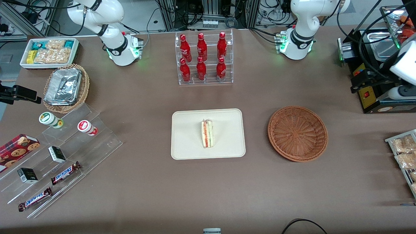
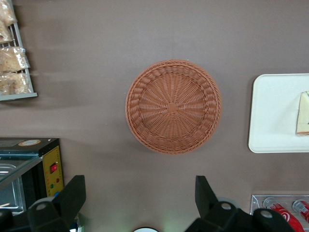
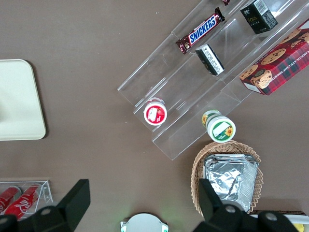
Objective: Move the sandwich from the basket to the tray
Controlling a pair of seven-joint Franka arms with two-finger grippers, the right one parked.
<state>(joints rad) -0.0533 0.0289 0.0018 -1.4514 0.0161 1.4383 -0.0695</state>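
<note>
The sandwich (image 1: 207,133), a white wedge with red and green layers, stands on the cream tray (image 1: 188,136) at the middle of the table. Its edge (image 2: 303,113) and part of the tray (image 2: 275,113) also show in the left wrist view. The reddish-brown basket (image 1: 297,133) lies beside the tray toward the working arm's end and holds nothing (image 2: 173,106). My gripper (image 2: 139,198) hangs open and high above the bare table between the basket and the arm's base, with nothing between its fingers. In the front view the gripper (image 1: 362,81) hovers by the black appliance.
A clear rack of red bottles (image 1: 204,58) stands farther from the camera than the tray. A black appliance (image 1: 373,58) and a rack of snack bags (image 1: 403,152) sit at the working arm's end. Acrylic steps with candy (image 1: 58,156) and a foil-filled basket (image 1: 66,87) lie toward the parked arm's end.
</note>
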